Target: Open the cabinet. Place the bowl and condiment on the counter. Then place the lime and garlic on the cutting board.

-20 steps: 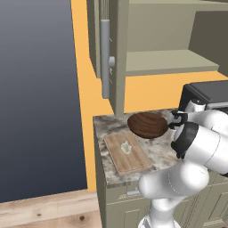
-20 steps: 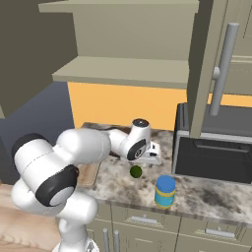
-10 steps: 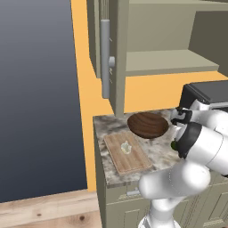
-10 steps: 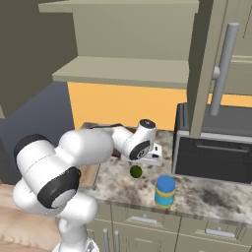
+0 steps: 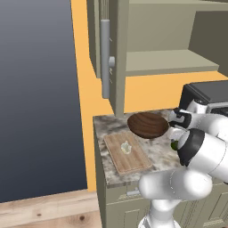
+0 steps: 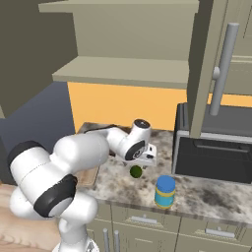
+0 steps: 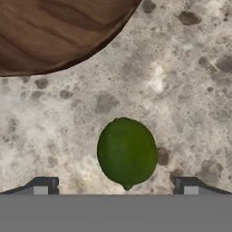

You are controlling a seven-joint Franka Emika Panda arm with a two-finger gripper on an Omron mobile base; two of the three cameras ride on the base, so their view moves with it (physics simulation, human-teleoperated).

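The cabinet point(image 5: 156, 62) stands open, its shelf bare. The dark wooden bowl point(image 5: 148, 125) rests on the counter point(image 5: 104, 127), and its rim point(image 7: 59, 31) fills the upper left of the hand view. The lime point(image 7: 127, 152) lies on the counter just past the bowl, also seen as the lime point(image 6: 136, 171). My gripper point(image 7: 116, 189) hangs open right above it, one fingertip on each side, not touching. The gripper point(image 6: 141, 162) points down. The garlic point(image 5: 126, 147) sits on the cutting board point(image 5: 133, 162). The blue and yellow condiment point(image 6: 165, 192) stands near the counter's front edge.
A black boxy appliance point(image 6: 211, 147) stands at the back right of the counter, close to the hand. The open cabinet doors point(image 5: 107, 53) point(image 6: 211, 69) with long bar handles jut out above the counter on both sides.
The hand has turned a little and sunk slightly toward the lime. The jaws stay open. Bowl, condiment and garlic have not moved.
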